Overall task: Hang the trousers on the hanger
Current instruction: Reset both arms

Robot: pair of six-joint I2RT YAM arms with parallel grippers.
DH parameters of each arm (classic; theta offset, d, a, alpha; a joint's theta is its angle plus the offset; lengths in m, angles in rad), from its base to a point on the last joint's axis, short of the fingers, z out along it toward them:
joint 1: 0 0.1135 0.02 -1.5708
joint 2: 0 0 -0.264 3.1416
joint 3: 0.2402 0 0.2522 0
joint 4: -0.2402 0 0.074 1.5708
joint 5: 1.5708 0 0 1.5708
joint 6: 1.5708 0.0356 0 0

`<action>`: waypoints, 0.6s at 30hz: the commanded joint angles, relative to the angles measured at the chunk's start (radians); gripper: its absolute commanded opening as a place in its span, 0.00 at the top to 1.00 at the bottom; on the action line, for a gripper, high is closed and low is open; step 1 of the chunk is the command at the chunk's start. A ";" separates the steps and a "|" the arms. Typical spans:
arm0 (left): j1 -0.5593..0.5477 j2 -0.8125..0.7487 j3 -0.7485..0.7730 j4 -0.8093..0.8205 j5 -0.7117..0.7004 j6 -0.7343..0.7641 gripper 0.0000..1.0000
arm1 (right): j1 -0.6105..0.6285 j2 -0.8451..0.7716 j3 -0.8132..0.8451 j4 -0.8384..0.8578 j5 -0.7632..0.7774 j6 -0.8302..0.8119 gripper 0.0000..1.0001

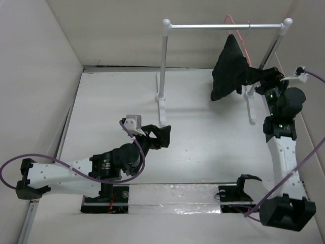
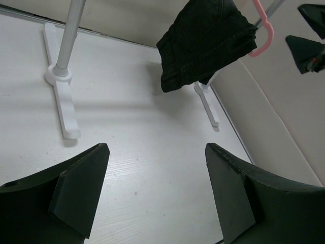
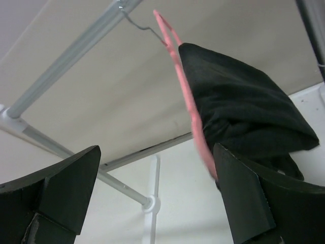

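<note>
The black trousers [image 1: 229, 68] hang folded over the pink hanger [image 1: 245, 50], whose metal hook sits on the white rail [image 1: 223, 26] at the back right. The trousers [image 2: 205, 40] and hanger [image 2: 264, 30] show in the left wrist view, and again in the right wrist view, trousers [image 3: 238, 107] beside hanger [image 3: 190, 107]. My right gripper [image 1: 260, 76] is open just right of the trousers; the hanger passes close by its right finger [image 3: 244, 193]. My left gripper [image 1: 163, 133] is open and empty, high over the table centre.
The rail stands on two white posts with feet on the table, the left post [image 1: 163, 76] and the right post [image 1: 259, 76]. Beige walls enclose the table on the left, back and right. A strip of tape [image 1: 172, 190] runs between the arm bases.
</note>
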 commanded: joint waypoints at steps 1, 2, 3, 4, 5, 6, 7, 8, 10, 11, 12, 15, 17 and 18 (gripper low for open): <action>0.012 -0.029 -0.027 0.031 -0.037 -0.005 0.25 | 0.013 -0.169 -0.044 0.046 0.000 -0.083 0.06; 0.012 -0.035 -0.036 0.028 -0.038 -0.020 0.24 | 0.013 -0.204 -0.066 0.041 -0.038 -0.091 0.11; 0.012 -0.052 -0.057 0.028 -0.040 -0.028 0.24 | 0.028 -0.276 -0.114 0.033 -0.110 -0.091 0.36; 0.012 -0.059 -0.068 0.030 -0.037 -0.032 0.23 | 0.041 -0.309 -0.138 0.029 -0.143 -0.095 0.48; 0.012 -0.067 -0.077 0.033 -0.034 -0.038 0.22 | 0.054 -0.333 -0.155 0.017 -0.179 -0.120 0.63; 0.012 -0.076 -0.093 0.033 -0.031 -0.041 0.22 | 0.073 -0.369 -0.165 -0.053 -0.236 -0.147 0.89; 0.012 -0.079 -0.097 0.027 -0.035 -0.048 0.21 | 0.114 -0.381 -0.181 -0.089 -0.264 -0.173 0.99; 0.012 -0.082 -0.099 -0.016 -0.042 -0.066 0.21 | 0.134 -0.396 -0.196 -0.115 -0.293 -0.227 1.00; 0.012 -0.084 -0.104 -0.071 -0.072 -0.133 0.21 | 0.185 -0.453 -0.227 -0.227 -0.348 -0.284 1.00; 0.012 -0.086 -0.107 -0.119 -0.078 -0.155 0.21 | 0.205 -0.479 -0.262 -0.268 -0.348 -0.339 1.00; 0.012 -0.093 -0.111 -0.147 -0.097 -0.179 0.20 | 0.221 -0.510 -0.282 -0.349 -0.323 -0.358 1.00; 0.012 -0.116 -0.137 -0.254 -0.121 -0.276 0.20 | 0.278 -0.633 -0.372 -0.465 -0.220 -0.392 0.79; 0.012 -0.135 -0.160 -0.288 -0.126 -0.330 0.20 | 0.301 -0.695 -0.432 -0.480 -0.166 -0.398 0.68; 0.012 -0.151 -0.173 -0.289 -0.121 -0.334 0.20 | 0.301 -0.708 -0.443 -0.500 -0.114 -0.398 0.59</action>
